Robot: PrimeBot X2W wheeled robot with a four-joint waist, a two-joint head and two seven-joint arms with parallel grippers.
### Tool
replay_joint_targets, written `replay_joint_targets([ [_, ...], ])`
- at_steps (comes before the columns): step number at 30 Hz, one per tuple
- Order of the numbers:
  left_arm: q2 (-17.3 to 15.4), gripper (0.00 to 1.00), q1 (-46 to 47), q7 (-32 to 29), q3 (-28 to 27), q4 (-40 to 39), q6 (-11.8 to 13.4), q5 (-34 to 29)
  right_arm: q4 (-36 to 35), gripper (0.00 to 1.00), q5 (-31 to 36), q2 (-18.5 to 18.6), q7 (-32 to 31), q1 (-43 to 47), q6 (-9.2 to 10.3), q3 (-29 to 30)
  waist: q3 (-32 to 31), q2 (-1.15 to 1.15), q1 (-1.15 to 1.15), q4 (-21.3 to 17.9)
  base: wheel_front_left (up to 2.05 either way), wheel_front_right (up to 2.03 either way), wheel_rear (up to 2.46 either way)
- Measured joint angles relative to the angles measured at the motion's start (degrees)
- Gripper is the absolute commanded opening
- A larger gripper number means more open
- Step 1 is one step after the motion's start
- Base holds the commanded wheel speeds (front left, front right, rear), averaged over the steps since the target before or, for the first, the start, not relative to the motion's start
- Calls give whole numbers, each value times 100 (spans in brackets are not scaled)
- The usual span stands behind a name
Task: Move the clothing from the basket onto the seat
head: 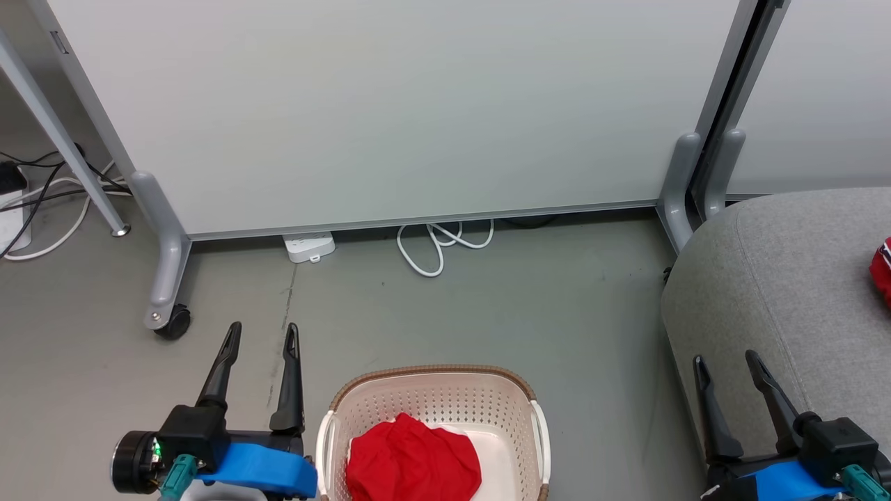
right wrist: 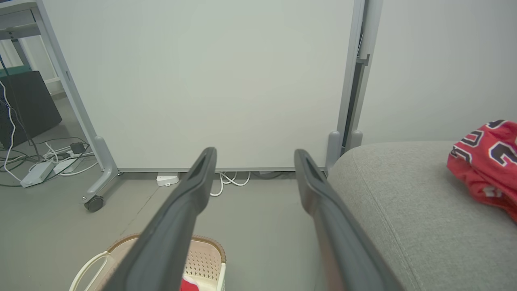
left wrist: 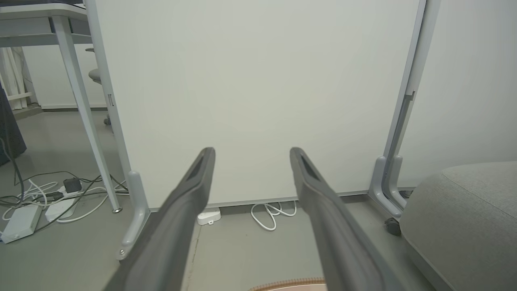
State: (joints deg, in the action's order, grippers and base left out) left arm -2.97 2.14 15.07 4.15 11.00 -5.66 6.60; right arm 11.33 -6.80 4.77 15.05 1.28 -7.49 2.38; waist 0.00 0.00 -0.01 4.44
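The cream basket [head: 435,390] with its brown rim stands on the floor at the bottom centre of the head view, and a plain red garment [head: 412,459] lies crumpled inside it. The grey seat [head: 779,278] fills the right side, with the red jersey [right wrist: 486,161] lying on it, lettering showing. My left gripper [head: 263,334] hangs open just left of the basket, nothing between its fingers. My right gripper [head: 727,365] is open too, over the seat's front left edge. The right wrist view catches the basket's corner [right wrist: 202,254] low down.
A white partition panel [head: 390,104] on grey wheeled feet [head: 167,316] stands behind the basket. White cable loops [head: 442,243] and a small white box [head: 308,246] lie at its base. More cables and power bricks [left wrist: 24,214] sit at the far left by a table leg [head: 62,139].
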Motion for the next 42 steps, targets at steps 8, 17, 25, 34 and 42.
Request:
replay_joint_targets([
  [8, 2, 100, 392, 0, 247, 247, -90, -119, -31, 100, 0, 33, 0, -115, 0, -3, 125, 0, 0, -36, 0, 0, 0],
  [17, -264, 100, 1549, 1, 939, 1096, -163, -335, -276, 100, -41, 307, 0, -877, 0, -122, 774, 0, 1, -276, 0, 0, 0],
  [25, -723, 100, 2750, 0, 2107, 2293, -175, -202, -476, 100, -102, 459, 1, -1701, 0, -269, 1724, 0, 2, -581, 0, 0, 0],
  [34, -961, 100, 3950, 0, 3556, 3894, -176, 44, -668, 100, -136, 512, 0, -2471, 1, -472, 2904, 0, 2, -989, 0, 0, 0],
  [42, -1042, 100, 4748, -1, 4702, 4960, -177, 210, -849, 100, -140, 523, 0, -3020, 0, -708, 3772, -1, 2, -1264, 0, 0, 0],
])
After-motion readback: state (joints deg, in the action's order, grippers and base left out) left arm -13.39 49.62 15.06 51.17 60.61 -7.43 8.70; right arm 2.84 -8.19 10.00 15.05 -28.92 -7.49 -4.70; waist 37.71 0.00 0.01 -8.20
